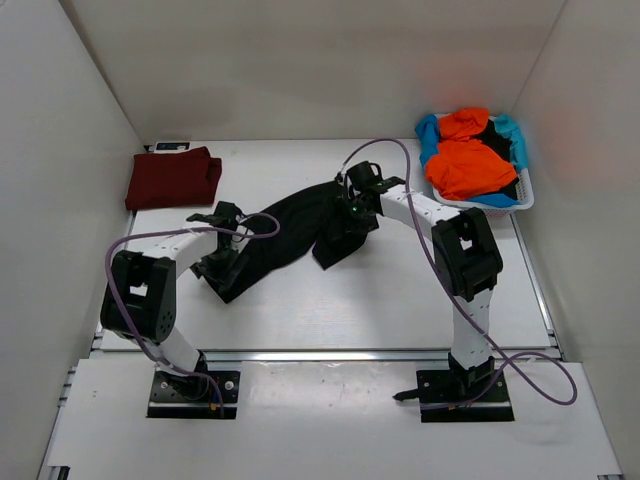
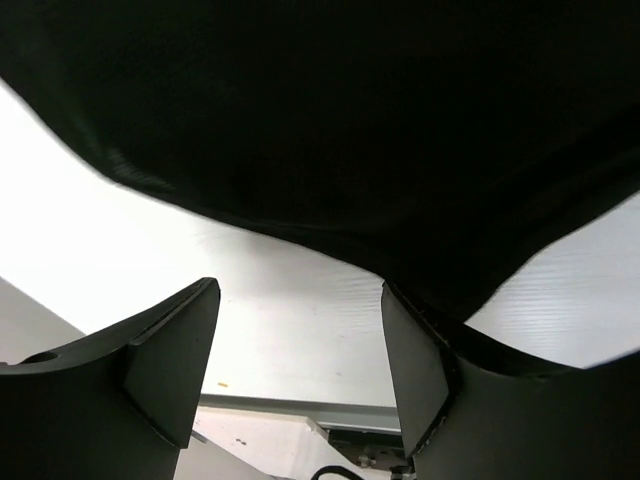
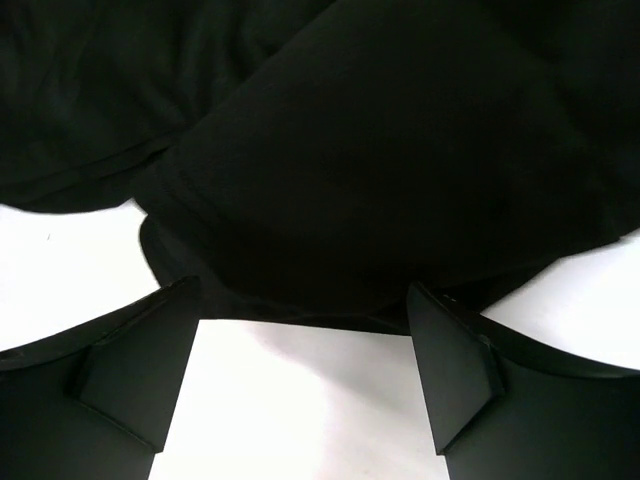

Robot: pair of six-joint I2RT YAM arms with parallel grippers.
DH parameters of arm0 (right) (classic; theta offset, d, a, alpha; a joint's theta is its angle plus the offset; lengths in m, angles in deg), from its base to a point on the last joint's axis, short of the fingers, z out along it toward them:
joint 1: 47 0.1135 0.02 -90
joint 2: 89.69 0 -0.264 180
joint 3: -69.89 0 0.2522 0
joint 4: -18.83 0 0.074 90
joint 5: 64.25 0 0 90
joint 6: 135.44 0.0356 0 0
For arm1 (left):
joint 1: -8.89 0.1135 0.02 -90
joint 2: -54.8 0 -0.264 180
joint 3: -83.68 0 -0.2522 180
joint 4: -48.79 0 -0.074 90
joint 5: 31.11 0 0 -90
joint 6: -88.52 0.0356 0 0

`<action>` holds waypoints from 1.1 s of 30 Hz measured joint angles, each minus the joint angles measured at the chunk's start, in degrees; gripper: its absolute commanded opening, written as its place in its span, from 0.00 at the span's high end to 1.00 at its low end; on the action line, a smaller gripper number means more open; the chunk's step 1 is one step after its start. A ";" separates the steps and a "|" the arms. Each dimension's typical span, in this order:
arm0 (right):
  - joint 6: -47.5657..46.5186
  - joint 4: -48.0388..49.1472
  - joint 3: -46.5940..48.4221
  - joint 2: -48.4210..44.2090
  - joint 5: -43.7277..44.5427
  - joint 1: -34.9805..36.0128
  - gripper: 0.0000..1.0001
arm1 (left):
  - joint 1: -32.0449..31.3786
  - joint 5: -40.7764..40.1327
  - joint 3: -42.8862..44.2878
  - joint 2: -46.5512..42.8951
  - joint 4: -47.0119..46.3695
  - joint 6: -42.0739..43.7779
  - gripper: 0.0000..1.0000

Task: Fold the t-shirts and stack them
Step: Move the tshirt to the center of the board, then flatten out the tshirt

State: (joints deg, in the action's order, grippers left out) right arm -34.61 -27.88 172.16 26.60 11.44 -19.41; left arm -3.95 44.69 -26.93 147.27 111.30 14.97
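Two robot arms reached over a white bench [image 1: 330,310]. A black t-shirt [image 1: 290,235] lay crumpled across the bench's middle, stretched between both arms. A white lattice basket [image 1: 525,195] at the far right corner held a bright orange t-shirt [image 1: 468,165] and a light blue t-shirt [image 1: 428,135] heaped together. A dark red t-shirt [image 1: 172,178] lay folded at the far left corner, well apart from the black one. The left gripper [image 2: 300,288] was spread wide at the black shirt's near left end, cloth touching one finger. The right gripper [image 3: 302,288], also spread wide, hovered over the shirt's right part, gripping nothing.
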 measured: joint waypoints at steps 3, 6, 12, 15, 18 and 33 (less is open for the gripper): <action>0.09 -0.04 0.00 0.39 -0.33 1.01 0.18 | -1.81 0.17 -1.25 0.00 -0.85 0.02 0.24; 0.13 -0.02 0.00 0.39 -0.04 1.68 0.23 | -3.32 0.50 -2.67 0.07 -1.31 -0.02 0.25; 1.31 -0.87 1.81 2.40 1.86 1.57 0.64 | -3.85 -0.87 -3.37 1.14 -2.32 -0.28 0.32; 1.70 -0.90 2.38 3.85 2.34 1.09 0.89 | -3.78 0.20 -2.45 1.86 -1.60 -0.31 0.32; 1.77 -1.40 2.43 4.35 2.91 0.87 1.00 | -3.80 2.16 -1.97 1.88 -1.25 -0.42 0.29; 0.15 -3.08 3.98 -2.82 4.46 0.15 1.00 | -7.30 6.21 -2.45 1.11 -1.84 -0.66 0.28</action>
State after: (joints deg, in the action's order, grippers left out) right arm -34.45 -30.97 176.14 23.78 15.90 -19.25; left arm -11.25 50.90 -29.37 148.38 109.47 14.31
